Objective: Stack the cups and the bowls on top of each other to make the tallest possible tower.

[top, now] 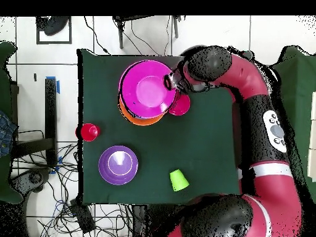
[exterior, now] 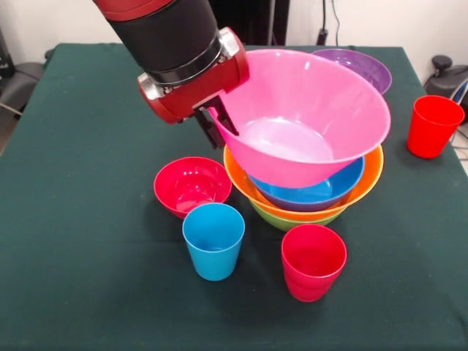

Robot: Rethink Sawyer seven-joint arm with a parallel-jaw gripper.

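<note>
Pink bowl [exterior: 307,110], pinched at its rim by the gripper [exterior: 218,124] and held tilted, is being seated on the nested bowl stack [exterior: 307,197] just below.

You see the table [exterior: 88,146] close from its front edge; overhead, you look straight down on the same table [top: 203,148].

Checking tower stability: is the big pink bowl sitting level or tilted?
Tilted. In the front view the glossy pink plastic bowl leans, its rim raised at the side where the tool grips it, above the blue bowl.
</note>
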